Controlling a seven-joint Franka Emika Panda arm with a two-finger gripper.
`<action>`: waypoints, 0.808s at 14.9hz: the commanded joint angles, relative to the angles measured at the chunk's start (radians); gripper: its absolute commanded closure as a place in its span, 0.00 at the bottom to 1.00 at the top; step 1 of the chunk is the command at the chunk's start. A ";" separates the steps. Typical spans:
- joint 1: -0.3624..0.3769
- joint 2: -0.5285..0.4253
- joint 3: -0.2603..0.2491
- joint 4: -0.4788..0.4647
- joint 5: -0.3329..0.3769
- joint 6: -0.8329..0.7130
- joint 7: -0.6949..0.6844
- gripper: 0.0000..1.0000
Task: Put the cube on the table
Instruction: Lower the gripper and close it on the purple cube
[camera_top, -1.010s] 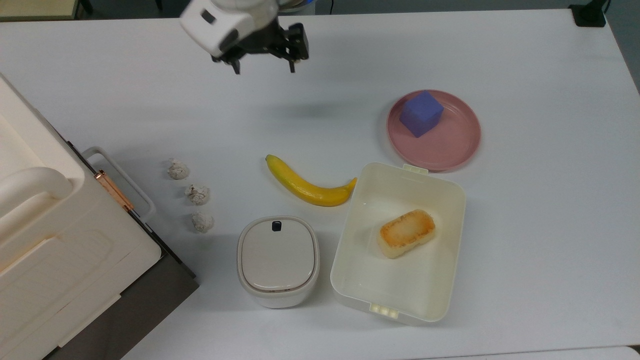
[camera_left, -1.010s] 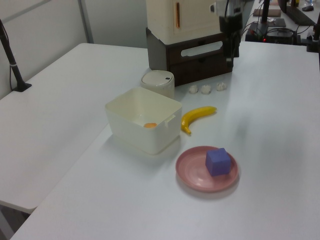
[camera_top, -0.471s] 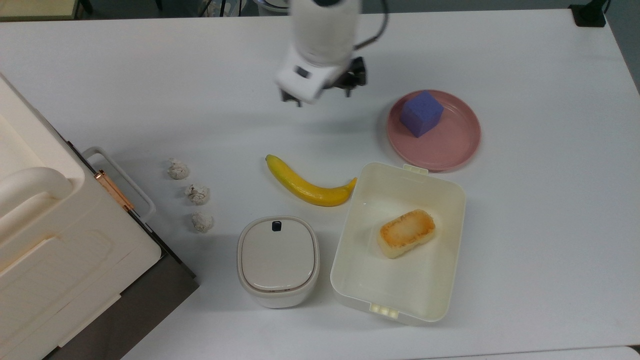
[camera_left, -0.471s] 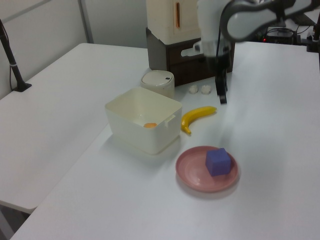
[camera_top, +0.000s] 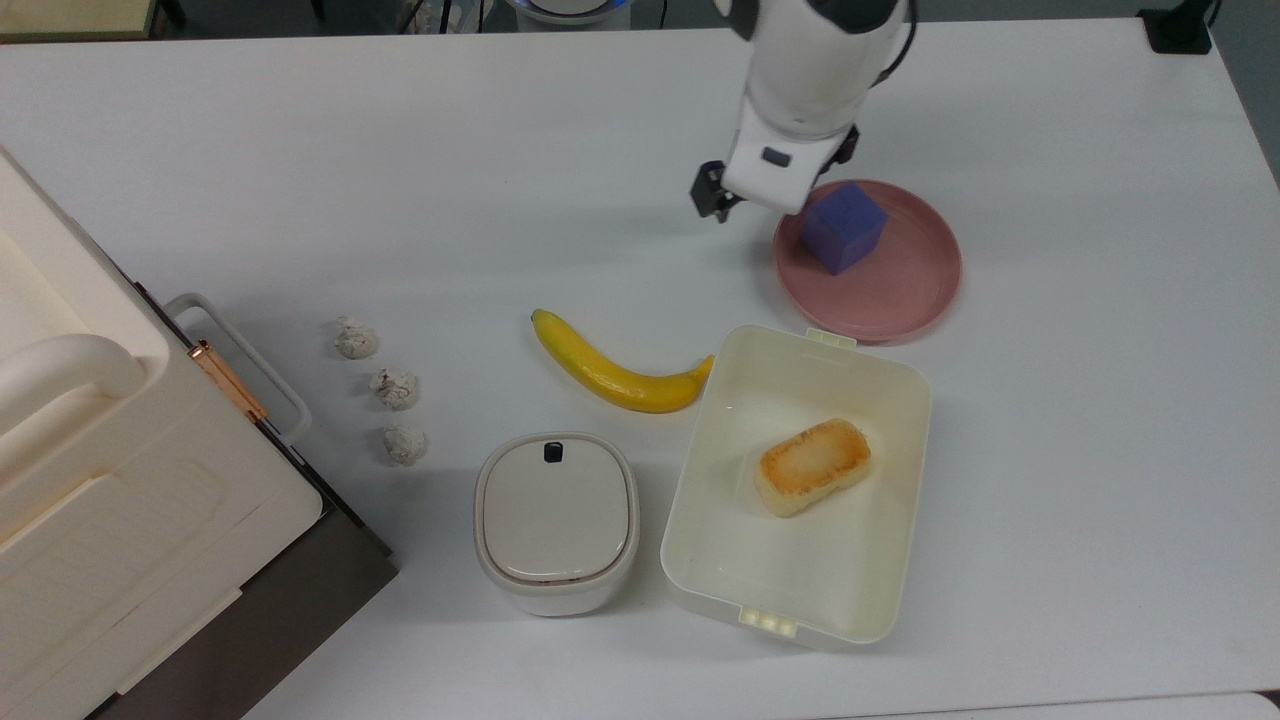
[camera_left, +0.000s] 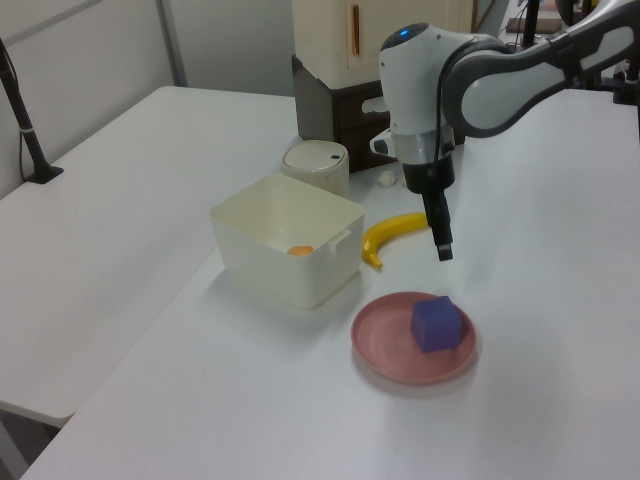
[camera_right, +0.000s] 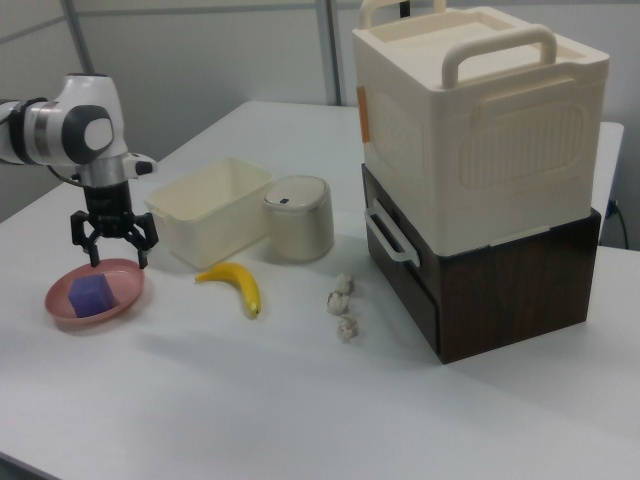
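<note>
the white table (camera_top: 1100, 450) holds a pink plate (camera_top: 905, 295) bearing the cube (camera_top: 845, 228); the tool (camera_right: 113, 255) hangs spread apart.

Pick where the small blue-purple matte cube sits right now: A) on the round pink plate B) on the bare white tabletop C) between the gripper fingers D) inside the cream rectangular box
A: the small blue-purple matte cube rests on the round pink plate, with the open gripper above it and not holding it.

light: bright, even | shadows: soft, faint | blur: arm only
</note>
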 joint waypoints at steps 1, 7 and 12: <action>0.078 0.017 -0.018 -0.009 0.026 0.050 0.037 0.00; 0.147 0.071 -0.018 -0.008 0.026 0.136 0.088 0.00; 0.182 0.126 -0.018 0.005 0.022 0.206 0.115 0.00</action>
